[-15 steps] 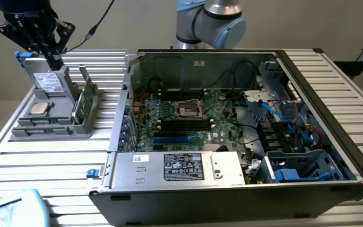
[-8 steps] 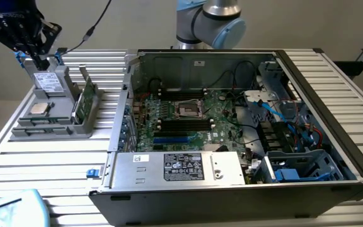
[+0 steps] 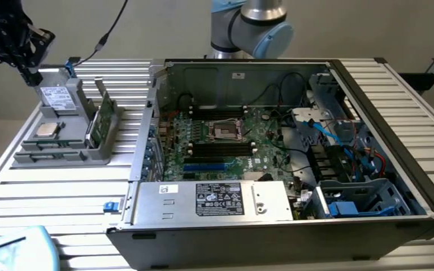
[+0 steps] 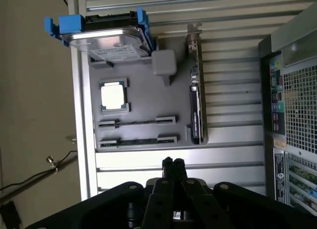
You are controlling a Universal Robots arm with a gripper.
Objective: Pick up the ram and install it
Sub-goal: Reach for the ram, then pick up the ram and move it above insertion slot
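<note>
Ram [image 4: 138, 140]: sat on edge in the tray's [image 4: 143, 95] end slot, likely so its top edge could be pinched. Gripper [image 4: 173, 163]: clenched on nothing, hung just beyond the tray's slot end.

The exterior view looks down from high up, some way back, onto the open computer case [image 3: 277, 248] on the slatted counter [image 3: 66, 192], with the arm [image 3: 251, 28] at 12 o'clock of the case and the grey tray [image 3: 59, 152] at 9 o'clock. The wrist view looks nearly straight down past the gripper [image 4: 173, 163], much closer; both views share the tray, the counter round it and one side of the case.
</note>
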